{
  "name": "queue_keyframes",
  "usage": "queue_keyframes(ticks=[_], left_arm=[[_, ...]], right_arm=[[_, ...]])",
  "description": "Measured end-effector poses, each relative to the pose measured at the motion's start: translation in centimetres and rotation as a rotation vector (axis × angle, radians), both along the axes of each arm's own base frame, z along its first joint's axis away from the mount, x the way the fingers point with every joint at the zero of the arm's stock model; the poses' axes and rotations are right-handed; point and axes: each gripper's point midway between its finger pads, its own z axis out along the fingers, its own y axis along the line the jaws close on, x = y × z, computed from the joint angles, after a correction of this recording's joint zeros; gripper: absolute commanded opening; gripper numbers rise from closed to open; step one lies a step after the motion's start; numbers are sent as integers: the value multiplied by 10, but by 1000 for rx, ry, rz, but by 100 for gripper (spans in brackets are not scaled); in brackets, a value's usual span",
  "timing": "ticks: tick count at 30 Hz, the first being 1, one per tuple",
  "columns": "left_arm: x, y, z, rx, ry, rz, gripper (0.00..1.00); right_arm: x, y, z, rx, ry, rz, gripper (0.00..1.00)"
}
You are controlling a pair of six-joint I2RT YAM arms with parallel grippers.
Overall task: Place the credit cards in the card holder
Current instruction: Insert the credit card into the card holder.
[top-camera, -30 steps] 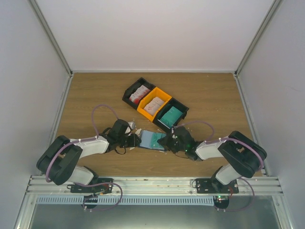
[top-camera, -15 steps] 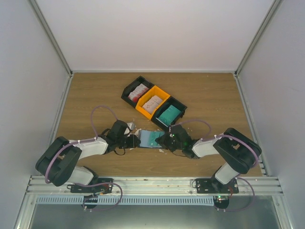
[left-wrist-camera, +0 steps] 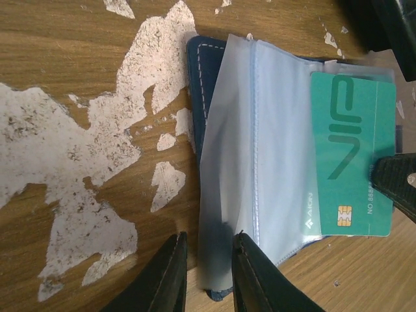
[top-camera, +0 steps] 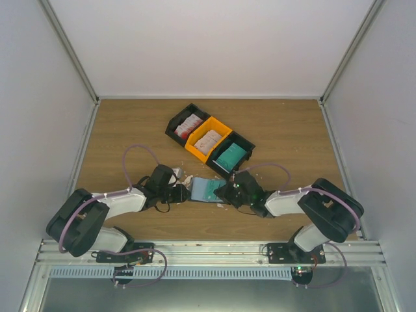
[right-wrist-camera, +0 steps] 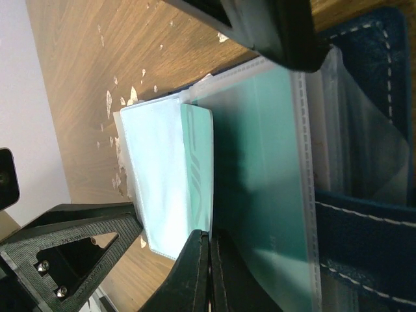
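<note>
Two grippers work at the open card holder [left-wrist-camera: 198, 97] in the middle of the table [top-camera: 130, 130].
Nearest, the left gripper [left-wrist-camera: 209, 242] has its jaws open at the edge of the holder's clear sleeve. Opposite, the right gripper [right-wrist-camera: 207, 237] has its jaws pressed together on the edge of a teal credit card [left-wrist-camera: 354, 149], which is tilted up from the sleeves; whether it sits inside a pocket cannot be told. Farther back, a slanted row of bins [top-camera: 224, 128], black, orange, black, holds the other credit cards [top-camera: 233, 156].
</note>
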Motion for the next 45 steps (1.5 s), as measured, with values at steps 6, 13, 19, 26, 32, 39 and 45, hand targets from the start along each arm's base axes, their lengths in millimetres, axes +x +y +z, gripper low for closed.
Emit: queue_keyframes(ticks=[6, 13, 19, 26, 32, 39, 45], left_arm=[[1, 0, 1, -2, -1, 2, 29], [4, 0, 3, 5, -9, 10, 31], [8, 12, 5, 57, -24, 61, 38], [12, 16, 17, 60, -70, 77, 41], [11, 14, 7, 80, -39, 59, 36], [20, 8, 11, 83, -54, 47, 33], [22, 7, 11, 88, -59, 36, 33]], right_arm=[[-2, -4, -1, -18, 6, 0, 0], [-4, -1, -4, -22, 14, 21, 0], [-3, 6, -2, -25, -3, 64, 1], [-1, 14, -3, -38, -9, 99, 1], [0, 14, -5, -51, -5, 99, 8], [3, 14, -8, -103, -11, 111, 10], [6, 18, -7, -158, -34, 131, 10]])
